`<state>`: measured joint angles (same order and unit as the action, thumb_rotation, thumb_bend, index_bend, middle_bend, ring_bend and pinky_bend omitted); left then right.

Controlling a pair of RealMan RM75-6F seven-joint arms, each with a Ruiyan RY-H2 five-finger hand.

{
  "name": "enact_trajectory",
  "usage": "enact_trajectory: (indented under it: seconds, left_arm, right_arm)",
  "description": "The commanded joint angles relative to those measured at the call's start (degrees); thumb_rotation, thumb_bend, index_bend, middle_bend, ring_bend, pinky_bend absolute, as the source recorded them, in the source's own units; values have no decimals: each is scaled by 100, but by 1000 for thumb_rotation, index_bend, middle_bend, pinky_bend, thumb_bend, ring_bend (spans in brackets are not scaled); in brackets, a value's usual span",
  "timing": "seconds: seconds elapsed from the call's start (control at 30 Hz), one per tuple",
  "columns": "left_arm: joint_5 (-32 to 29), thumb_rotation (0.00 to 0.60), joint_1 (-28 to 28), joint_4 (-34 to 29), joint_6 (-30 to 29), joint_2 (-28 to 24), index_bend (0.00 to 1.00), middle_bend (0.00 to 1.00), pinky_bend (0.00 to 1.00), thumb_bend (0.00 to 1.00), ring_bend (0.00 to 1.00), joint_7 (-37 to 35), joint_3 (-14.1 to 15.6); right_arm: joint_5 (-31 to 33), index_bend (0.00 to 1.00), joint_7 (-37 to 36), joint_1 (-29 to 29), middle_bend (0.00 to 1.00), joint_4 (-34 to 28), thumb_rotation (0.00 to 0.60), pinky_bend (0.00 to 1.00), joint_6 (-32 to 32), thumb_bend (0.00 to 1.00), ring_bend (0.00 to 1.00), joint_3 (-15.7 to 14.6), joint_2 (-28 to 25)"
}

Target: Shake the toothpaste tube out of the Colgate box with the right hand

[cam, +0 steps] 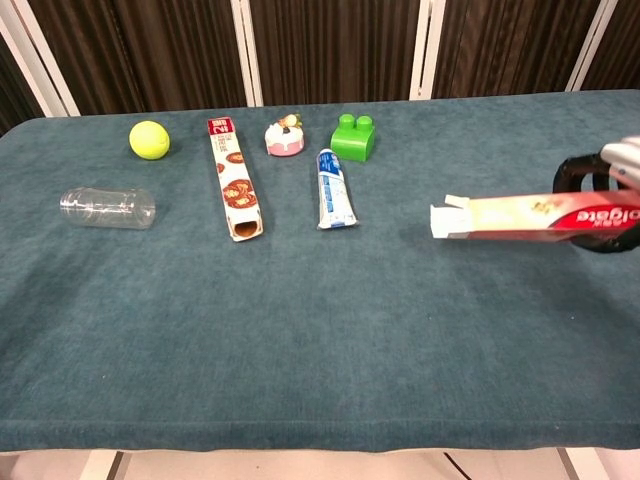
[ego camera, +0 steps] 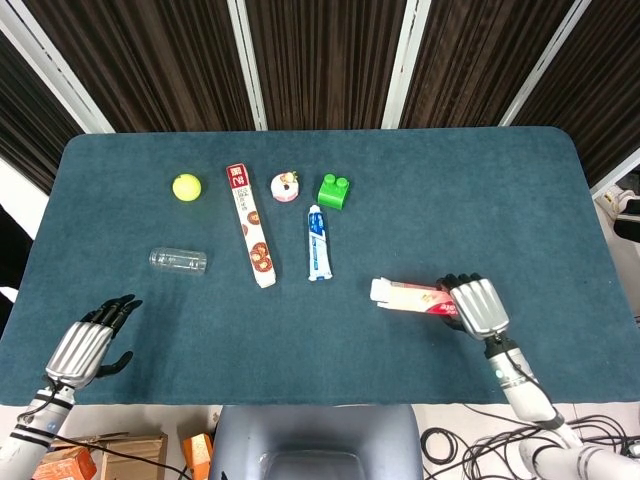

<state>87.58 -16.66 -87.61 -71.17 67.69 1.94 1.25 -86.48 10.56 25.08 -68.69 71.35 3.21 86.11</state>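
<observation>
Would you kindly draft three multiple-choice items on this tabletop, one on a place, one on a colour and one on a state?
1. What lies closest to the clear plastic bottle?
A. yellow ball
B. green block
C. Colgate box

2. What colour is the toy block?
A. red
B. green
C. white

3. How is the Colgate box held?
A. lying free on the table
B. gripped by the right hand, flaps open
C. gripped by the left hand

Answers: 1 A, the yellow ball sits just behind the bottle. 2 B, it is bright green. 3 B, the right hand wraps its far end, while the left hand is open.
</observation>
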Motion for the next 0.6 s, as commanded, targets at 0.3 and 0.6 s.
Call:
enact_trajectory:
  seconds: [0.3, 0.6]
  left_arm:
    - [-40, 600, -14, -84, 57, -39, 152, 110, 335, 296, 132, 43, 13]
    - [-55, 600, -28, -123, 92, -50, 152, 111, 337, 295, 133, 98, 21]
  right_arm:
    - [-1076, 712, 1594, 183, 599, -990, 600, 544, 180, 321, 607, -325, -1441]
    - [-1874, 710, 2662, 265, 599, -658, 600, 535, 441, 321, 577, -437, -1511]
